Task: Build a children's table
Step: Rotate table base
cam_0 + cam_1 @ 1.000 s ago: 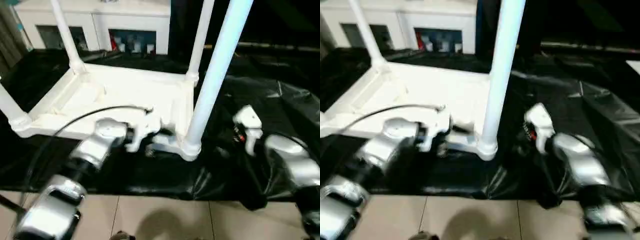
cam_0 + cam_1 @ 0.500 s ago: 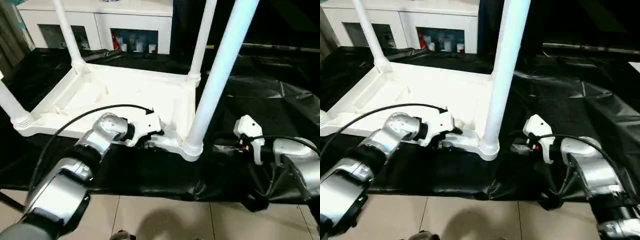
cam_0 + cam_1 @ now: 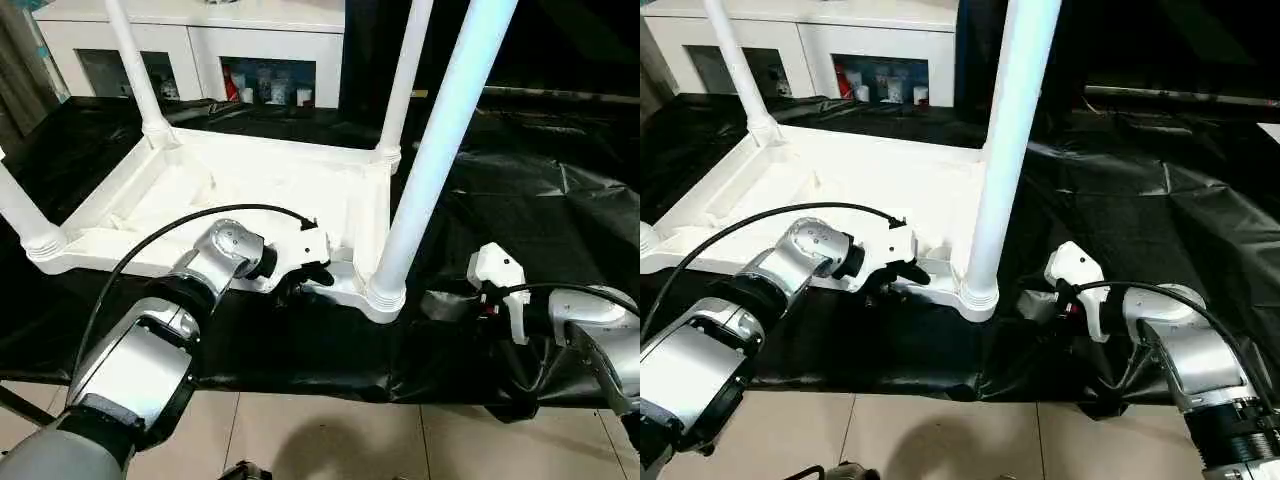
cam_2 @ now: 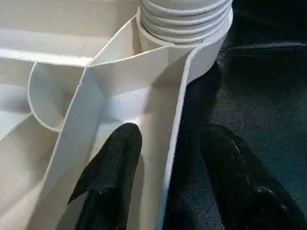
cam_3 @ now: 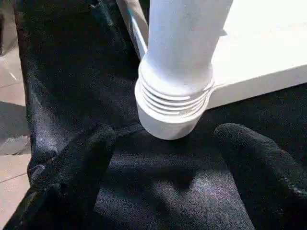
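The children's table lies upside down on a black sheet, its white tabletop point(image 3: 250, 190) facing up with ribs showing. All legs stand screwed into the corner sockets; the near right leg point(image 3: 440, 130) is closest to both arms. My left gripper point(image 3: 305, 275) is at the near rim beside that leg's socket. In the left wrist view it point(image 4: 171, 134) is open and straddles the rim wall point(image 4: 175, 143), one finger inside, one outside, with small gaps. My right gripper point(image 5: 167, 136) is open wide, low on the sheet, facing the threaded socket point(image 5: 172, 110) without touching it.
A white glass-fronted cabinet point(image 3: 200, 45) stands behind the table. The black sheet point(image 3: 540, 180) is wrinkled to the right. Tile floor point(image 3: 320, 440) begins at the sheet's near edge. A black cable point(image 3: 150, 240) arcs over my left forearm.
The left gripper's fingers have narrowed around the near rim. The right gripper has moved level toward the base of the near right leg. The camera steadied.
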`<state>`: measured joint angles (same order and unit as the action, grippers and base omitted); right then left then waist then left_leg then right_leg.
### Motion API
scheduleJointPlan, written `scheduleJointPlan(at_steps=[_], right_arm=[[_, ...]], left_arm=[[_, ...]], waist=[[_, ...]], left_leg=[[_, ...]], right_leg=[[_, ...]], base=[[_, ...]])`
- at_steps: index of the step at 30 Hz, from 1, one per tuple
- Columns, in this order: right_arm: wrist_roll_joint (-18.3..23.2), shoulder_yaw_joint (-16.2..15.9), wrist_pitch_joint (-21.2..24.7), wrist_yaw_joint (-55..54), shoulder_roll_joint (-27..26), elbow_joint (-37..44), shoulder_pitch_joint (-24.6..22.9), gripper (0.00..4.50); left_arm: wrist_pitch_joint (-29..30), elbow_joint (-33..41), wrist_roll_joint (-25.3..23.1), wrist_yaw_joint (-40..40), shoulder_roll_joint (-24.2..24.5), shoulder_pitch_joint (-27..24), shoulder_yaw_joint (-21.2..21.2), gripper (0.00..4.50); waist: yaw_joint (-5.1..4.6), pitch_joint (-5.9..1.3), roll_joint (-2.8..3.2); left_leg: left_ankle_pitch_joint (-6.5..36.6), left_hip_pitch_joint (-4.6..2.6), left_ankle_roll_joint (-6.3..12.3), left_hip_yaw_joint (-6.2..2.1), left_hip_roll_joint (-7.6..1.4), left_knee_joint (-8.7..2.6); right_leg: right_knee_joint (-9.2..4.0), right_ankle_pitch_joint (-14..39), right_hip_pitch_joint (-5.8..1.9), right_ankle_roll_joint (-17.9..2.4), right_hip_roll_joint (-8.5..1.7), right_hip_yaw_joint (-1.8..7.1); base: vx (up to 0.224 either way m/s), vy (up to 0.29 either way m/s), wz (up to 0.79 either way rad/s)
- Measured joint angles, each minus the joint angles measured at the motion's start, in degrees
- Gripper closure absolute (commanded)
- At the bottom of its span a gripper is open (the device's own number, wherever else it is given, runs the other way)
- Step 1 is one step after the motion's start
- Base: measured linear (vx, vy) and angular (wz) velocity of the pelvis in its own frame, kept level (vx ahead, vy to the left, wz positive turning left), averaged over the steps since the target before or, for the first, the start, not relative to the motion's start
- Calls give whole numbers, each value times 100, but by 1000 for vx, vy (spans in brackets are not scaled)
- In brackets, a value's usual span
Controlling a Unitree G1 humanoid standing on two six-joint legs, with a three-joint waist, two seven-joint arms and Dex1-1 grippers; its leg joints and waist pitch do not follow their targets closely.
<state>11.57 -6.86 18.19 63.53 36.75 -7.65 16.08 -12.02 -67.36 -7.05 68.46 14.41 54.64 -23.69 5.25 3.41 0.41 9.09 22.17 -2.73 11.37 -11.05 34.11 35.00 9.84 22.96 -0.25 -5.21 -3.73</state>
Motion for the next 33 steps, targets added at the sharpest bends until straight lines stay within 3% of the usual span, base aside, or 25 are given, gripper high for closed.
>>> scheduleJointPlan(at_steps=[5,12,20,24,28,33], right_arm=[[1,0,-2,1,3,23,-5,57],[-19,0,-31,-126,-21,-25,26,57],[-16,1,-87,-198,-93,-31,50,57],[-18,0,-136,-275,-212,-96,58,57],[-39,-35,-166,-350,-290,-238,163,57],[-138,-48,-333,-547,-499,-437,331,57]], left_arm=[[156,-211,-4,282,-2,9,40,234],[580,-340,-49,384,-28,194,103,299],[1383,-322,183,-7,-243,223,552,362],[1845,-175,260,-370,-361,214,702,392],[1939,55,240,-642,-321,85,751,411],[2149,590,181,-899,-254,-160,719,433]], waist=[[-3,-3,7],[-7,-2,10],[3,-1,18],[-62,-1,19],[-172,-2,19],[-209,-4,23]], left_leg=[[0,-1,0,0,0,0],[0,-1,0,0,0,0],[0,-1,0,0,1,0],[0,-9,0,-2,2,0],[1,-12,0,-15,1,-6],[1,-15,0,-16,0,-15]], right_leg=[[-1,0,-2,0,0,-1],[-5,0,-1,0,0,0],[-3,-1,-4,-2,-2,-3],[-5,-1,-1,-2,-3,-4],[-5,0,9,-1,1,-11],[-9,1,11,1,3,-12]], base=[[0,0,0],[0,0,0],[0,0,0],[0,0,0],[0,0,0],[0,0,0]])
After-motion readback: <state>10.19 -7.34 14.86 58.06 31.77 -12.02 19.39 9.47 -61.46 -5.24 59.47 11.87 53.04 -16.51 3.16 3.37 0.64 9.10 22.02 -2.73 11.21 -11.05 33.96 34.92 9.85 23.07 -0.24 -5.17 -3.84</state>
